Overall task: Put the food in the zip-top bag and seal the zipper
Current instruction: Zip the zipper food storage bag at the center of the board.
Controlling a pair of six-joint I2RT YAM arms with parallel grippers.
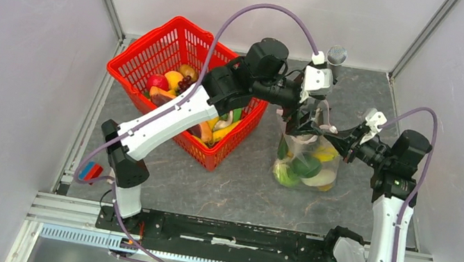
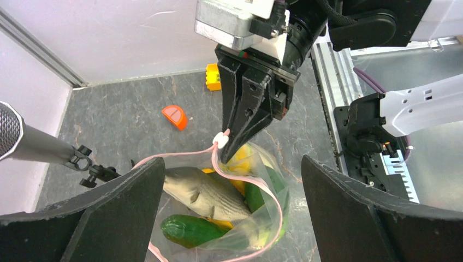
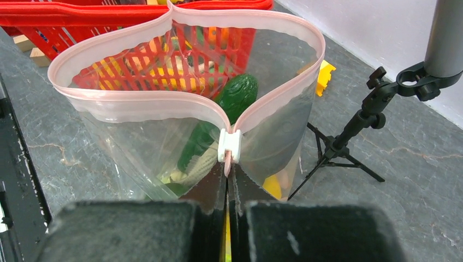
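The zip-top bag [image 1: 306, 162] stands upright on the table with its mouth wide open. Its pink zipper [image 3: 136, 105] forms a loop, with a white slider [image 3: 229, 146] at the near end. My right gripper [image 3: 228, 176] is shut on that zipper end, just below the slider. Food lies inside: a grey striped fish [image 2: 205, 194], a green cucumber [image 2: 188, 229] and yellow pieces [image 2: 245, 158]. My left gripper [image 2: 229, 218] hangs over the bag mouth, open wide, with nothing between its fingers. In the top view it [image 1: 302, 122] sits just left of my right gripper [image 1: 333, 131].
A red mesh basket [image 1: 156, 56] with more toy fruit [image 1: 173, 83] stands left of the bag, under my left arm. An orange piece [image 2: 174, 117] and a yellow block [image 2: 213, 76] lie on the table beyond. A microphone stand [image 3: 349, 136] rises close behind the bag.
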